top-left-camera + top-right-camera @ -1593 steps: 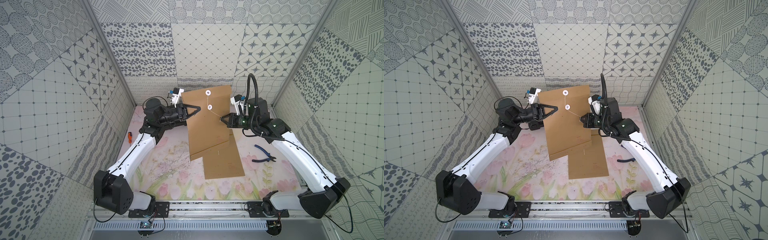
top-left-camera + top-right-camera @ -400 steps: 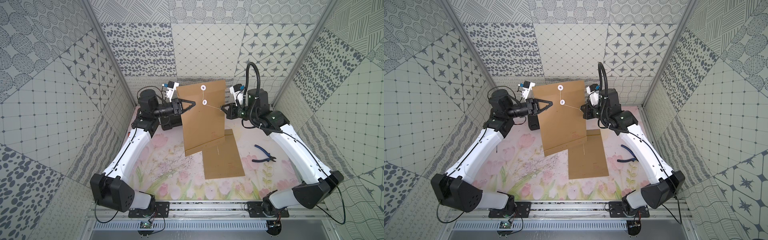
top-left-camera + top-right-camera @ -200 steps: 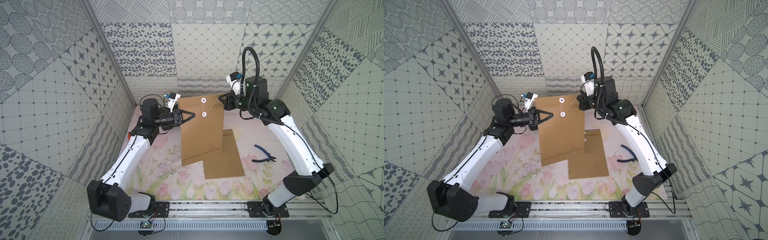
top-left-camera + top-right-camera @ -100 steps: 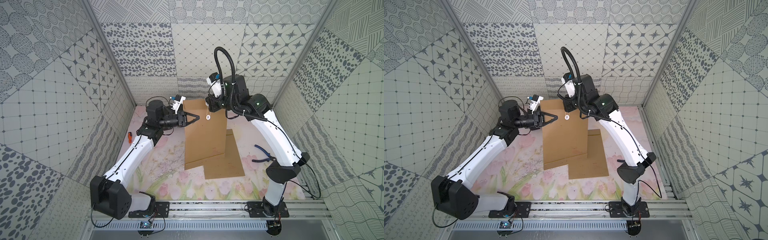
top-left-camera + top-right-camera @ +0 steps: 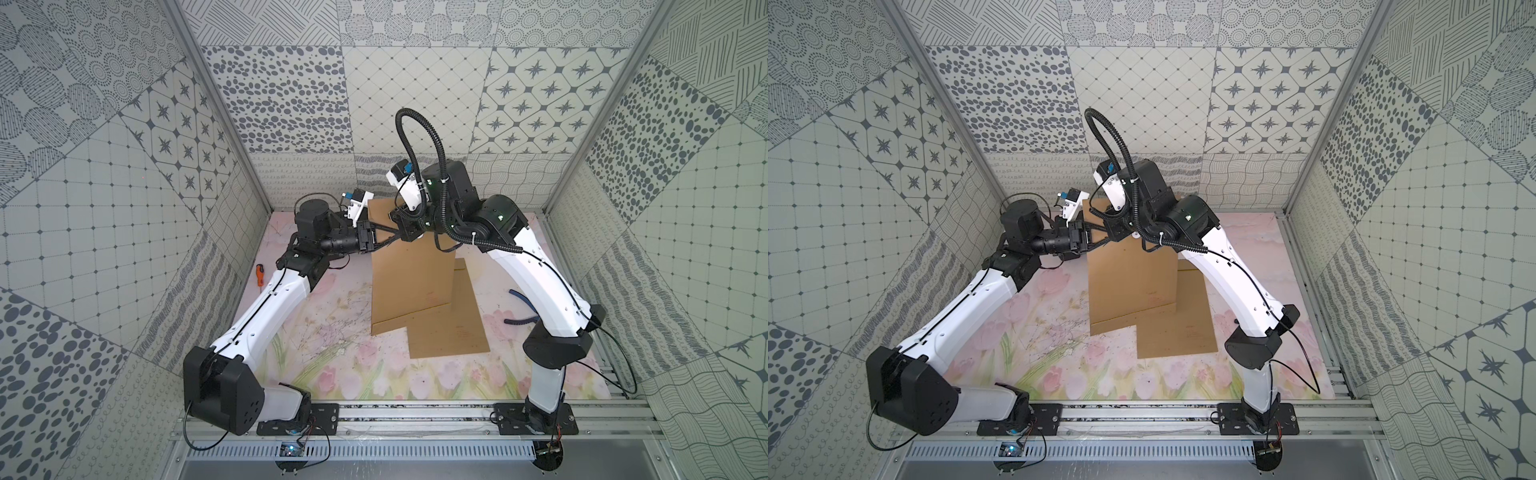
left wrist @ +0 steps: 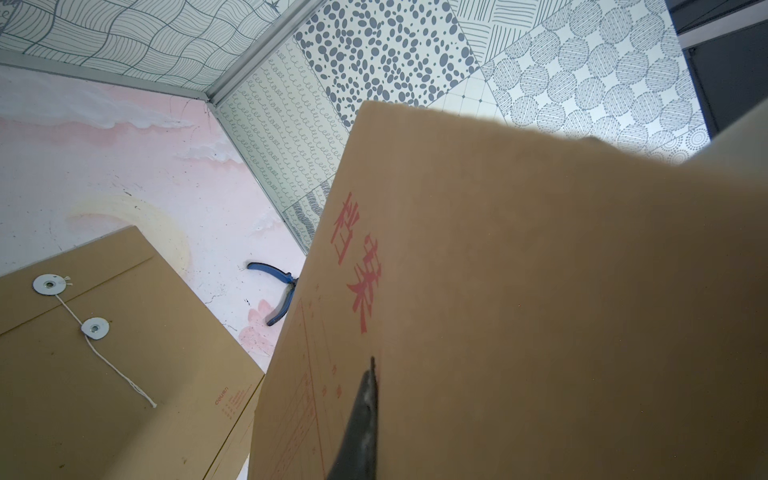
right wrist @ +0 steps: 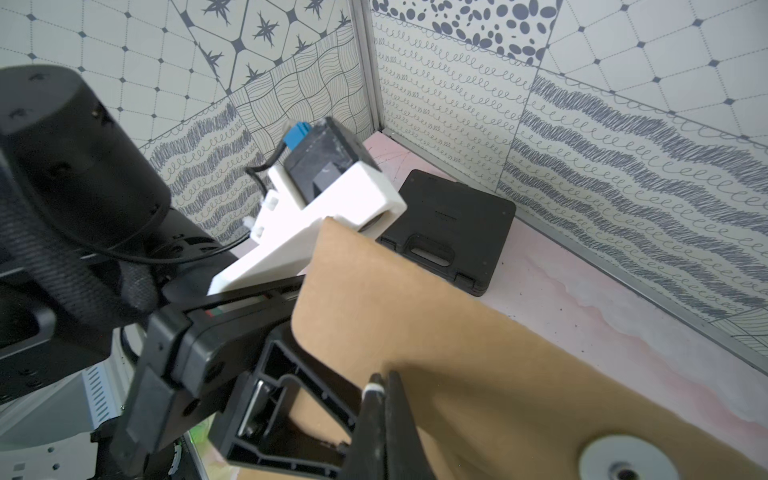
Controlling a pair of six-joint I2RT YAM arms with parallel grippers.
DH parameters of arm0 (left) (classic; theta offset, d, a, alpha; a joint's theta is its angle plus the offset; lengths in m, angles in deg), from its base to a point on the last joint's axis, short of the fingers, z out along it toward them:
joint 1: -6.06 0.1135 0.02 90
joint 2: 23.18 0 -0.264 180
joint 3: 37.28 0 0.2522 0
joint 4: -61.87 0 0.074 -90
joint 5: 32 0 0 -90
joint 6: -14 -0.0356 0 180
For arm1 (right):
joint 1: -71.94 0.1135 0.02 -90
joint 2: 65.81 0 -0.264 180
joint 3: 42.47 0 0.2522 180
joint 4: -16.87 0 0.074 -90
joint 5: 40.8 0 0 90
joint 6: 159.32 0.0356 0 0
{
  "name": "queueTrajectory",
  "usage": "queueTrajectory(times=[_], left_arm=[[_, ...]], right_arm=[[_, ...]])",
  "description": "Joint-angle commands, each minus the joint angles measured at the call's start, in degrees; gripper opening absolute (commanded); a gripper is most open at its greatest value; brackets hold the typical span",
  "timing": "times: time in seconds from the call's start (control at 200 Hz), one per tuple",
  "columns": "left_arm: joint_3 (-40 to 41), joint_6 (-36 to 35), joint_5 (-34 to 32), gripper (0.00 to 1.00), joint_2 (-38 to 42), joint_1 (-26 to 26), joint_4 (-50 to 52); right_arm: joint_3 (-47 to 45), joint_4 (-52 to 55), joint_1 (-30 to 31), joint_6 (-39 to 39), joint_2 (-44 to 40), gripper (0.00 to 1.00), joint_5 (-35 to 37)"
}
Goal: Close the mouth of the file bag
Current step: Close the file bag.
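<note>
Top views, items listed from the scene's left across to its right. Clock positions are read on the floral mat (image 5: 332, 357), with 12 o'clock at the back wall.

1. Orange-handled screwdriver (image 5: 259, 275): lies at the mat's 9 o'clock edge, well apart from the rest.
2. Left gripper (image 5: 390, 238): at about 11 o'clock, jaws clamped on the left edge of the file bag near its top. The left wrist view shows one dark finger (image 6: 361, 415) against the bag's printed face.
3. File bag (image 5: 411, 286): brown paper, raised at its top end and tilted, between centre and 12 o'clock.
   - The left wrist view shows red characters (image 6: 357, 266) on one face.
   - The right wrist view shows a white closure disc (image 7: 615, 461) on the other face.
   - Its lower edge overlaps the flat envelope in both top views; contact cannot be told.
4. Right gripper (image 7: 380, 384): over the bag's top part, just beside the left gripper. Jaws are pressed together, with a white cord (image 7: 371, 389) end pinched at the tips.
5. Flat envelope (image 5: 451, 336): same brown paper, lying on the mat at 5 o'clock of the file bag. Its string (image 6: 116, 370) trails loose.
6. Blue-handled pliers (image 5: 519, 321): at the 3 o'clock edge, partly hidden by the right arm.
7. Black case (image 7: 453, 232): closed, on the mat at the wall's foot, seen in the right wrist view only.
</note>
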Motion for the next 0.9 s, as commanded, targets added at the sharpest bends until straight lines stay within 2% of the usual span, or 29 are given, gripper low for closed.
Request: queueTrajectory(times=[0.0,0.22,0.405,0.675,0.891], left_arm=[[-1.0,0.7,-0.1,0.00,0.1,-0.1,-5.5],[-2.1,2.3,-1.3,0.00,0.2,2.0,-6.7],[-3.5,3.5,-2.6,0.00,-0.2,2.5,-7.7],[-4.2,2.3,-3.9,0.00,-0.3,3.1,-6.0],[-5.2,2.4,-4.1,0.00,-0.3,3.2,-5.9]], right_arm=[[-4.1,-3.3,0.8,1.1,-2.8,0.00,-3.2],[-17.2,-10.2,1.6,4.0,-9.9,0.00,-6.0],[-27.7,-14.7,1.8,5.3,-15.3,0.00,-3.5],[-34.5,-15.8,1.7,4.4,-21.8,0.00,3.1],[-40.3,-20.0,1.2,5.9,-23.9,0.00,1.6]])
